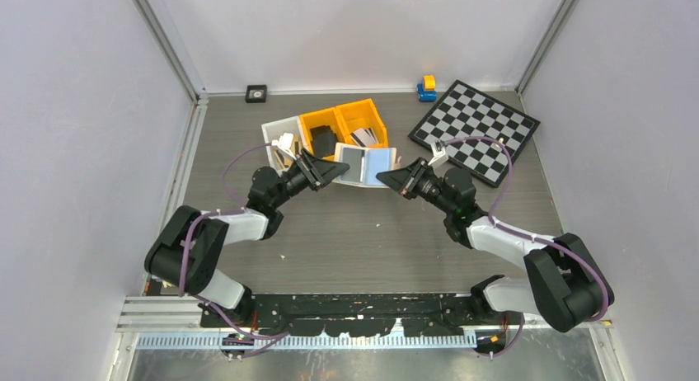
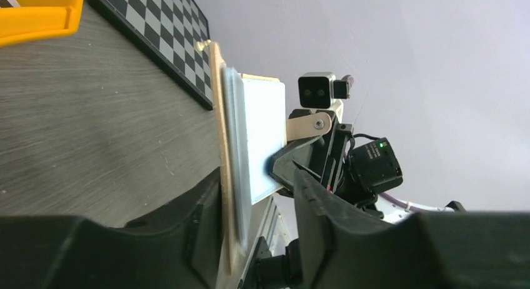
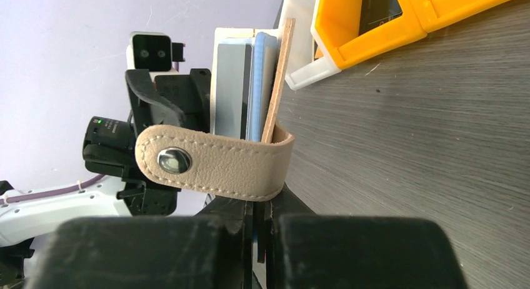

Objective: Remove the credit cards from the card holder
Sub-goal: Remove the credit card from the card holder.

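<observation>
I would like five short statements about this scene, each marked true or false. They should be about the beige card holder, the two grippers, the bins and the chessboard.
1. The right gripper is shut on the beige bifold card holder. True.
2. The black-and-white chessboard lies on the left arm's side of the table. False: it lies on the right arm's side.
3. The card holder has a beige strap with a round metal snap. True.
4. The card holder sits inside an orange plastic bin. False: it is between the right gripper and the left gripper, nearer the arms than the bins.
5. Two orange bins stand in a row with a white plastic bin. True.
</observation>
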Controlling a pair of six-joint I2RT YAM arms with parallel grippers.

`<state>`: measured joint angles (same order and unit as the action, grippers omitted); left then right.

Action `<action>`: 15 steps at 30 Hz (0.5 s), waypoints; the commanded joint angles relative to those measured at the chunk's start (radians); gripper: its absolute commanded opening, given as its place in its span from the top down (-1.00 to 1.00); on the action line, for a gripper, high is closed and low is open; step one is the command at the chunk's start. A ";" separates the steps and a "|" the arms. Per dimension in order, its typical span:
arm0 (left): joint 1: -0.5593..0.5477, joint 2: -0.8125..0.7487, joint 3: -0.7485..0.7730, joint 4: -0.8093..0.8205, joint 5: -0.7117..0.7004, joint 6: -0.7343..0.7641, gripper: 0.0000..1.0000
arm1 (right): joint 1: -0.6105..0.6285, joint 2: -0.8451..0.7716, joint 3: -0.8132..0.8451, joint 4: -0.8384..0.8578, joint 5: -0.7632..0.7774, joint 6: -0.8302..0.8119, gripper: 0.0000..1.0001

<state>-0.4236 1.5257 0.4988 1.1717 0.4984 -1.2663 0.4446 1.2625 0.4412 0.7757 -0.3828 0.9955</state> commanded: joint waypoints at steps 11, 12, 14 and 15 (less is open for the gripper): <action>0.033 -0.128 0.176 -0.433 0.233 0.196 -0.47 | -0.018 0.032 0.160 -0.060 -0.209 -0.033 0.99; 0.038 -0.121 0.175 -0.412 0.251 0.184 -0.54 | -0.018 0.033 0.168 -0.073 -0.224 -0.039 0.99; 0.053 -0.111 0.170 -0.368 0.272 0.154 -0.65 | -0.018 0.037 0.187 -0.083 -0.260 -0.044 0.99; 0.061 -0.108 0.165 -0.349 0.277 0.140 -0.68 | -0.018 0.036 0.193 -0.091 -0.271 -0.048 0.99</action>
<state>-0.3889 1.4033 0.6579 0.7586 0.6960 -1.0973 0.4271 1.2972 0.5686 0.6788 -0.5499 0.9745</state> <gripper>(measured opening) 0.812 0.071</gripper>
